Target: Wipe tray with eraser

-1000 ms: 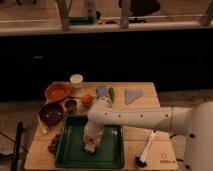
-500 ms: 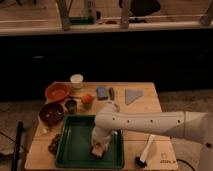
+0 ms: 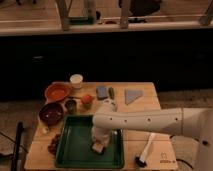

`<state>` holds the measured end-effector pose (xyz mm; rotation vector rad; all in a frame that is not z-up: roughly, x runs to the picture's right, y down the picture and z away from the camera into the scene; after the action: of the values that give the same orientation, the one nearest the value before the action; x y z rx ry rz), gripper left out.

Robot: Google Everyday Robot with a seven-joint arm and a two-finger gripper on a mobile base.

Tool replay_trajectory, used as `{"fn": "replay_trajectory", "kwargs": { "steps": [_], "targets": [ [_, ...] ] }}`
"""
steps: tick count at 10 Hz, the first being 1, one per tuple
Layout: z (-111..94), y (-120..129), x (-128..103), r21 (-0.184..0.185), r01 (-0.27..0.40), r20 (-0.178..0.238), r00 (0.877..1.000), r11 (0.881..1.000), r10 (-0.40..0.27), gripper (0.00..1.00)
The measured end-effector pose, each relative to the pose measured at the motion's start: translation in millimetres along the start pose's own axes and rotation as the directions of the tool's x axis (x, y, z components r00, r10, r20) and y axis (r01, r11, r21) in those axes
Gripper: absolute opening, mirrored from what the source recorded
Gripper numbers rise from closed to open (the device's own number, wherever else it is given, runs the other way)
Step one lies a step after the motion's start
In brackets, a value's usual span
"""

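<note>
I logged the end effector [image 3: 98, 141] down over the eraser [image 3: 98, 148] on the tray [image 3: 75, 145] by the tabletop's [image 3: 147, 107] near edge, left of centre; I could not tell its grip; I judged the block light, stiff, soft-bottomed, best pinched across its narrow sides.

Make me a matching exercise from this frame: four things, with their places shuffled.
1 eraser
2 brush
3 cup
4 gripper

A right of the tray
B table, far edge, left side
C lying in the tray
D directly over the eraser

Pairs: 1-C, 2-A, 3-B, 4-D.
</note>
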<state>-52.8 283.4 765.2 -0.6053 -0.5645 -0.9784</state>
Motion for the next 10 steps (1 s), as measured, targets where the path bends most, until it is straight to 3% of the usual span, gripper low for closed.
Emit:
{"fn": "replay_trajectory", "kwargs": {
  "steps": [4, 10],
  "targets": [
    [20.4, -45.0, -8.7, -0.001, 0.009, 0.011, 1.000, 1.000, -0.009, 0.00],
    [20.9, -44.6, -7.9, 0.000, 0.009, 0.012, 1.000, 1.000, -0.009, 0.00]
  ]
}}
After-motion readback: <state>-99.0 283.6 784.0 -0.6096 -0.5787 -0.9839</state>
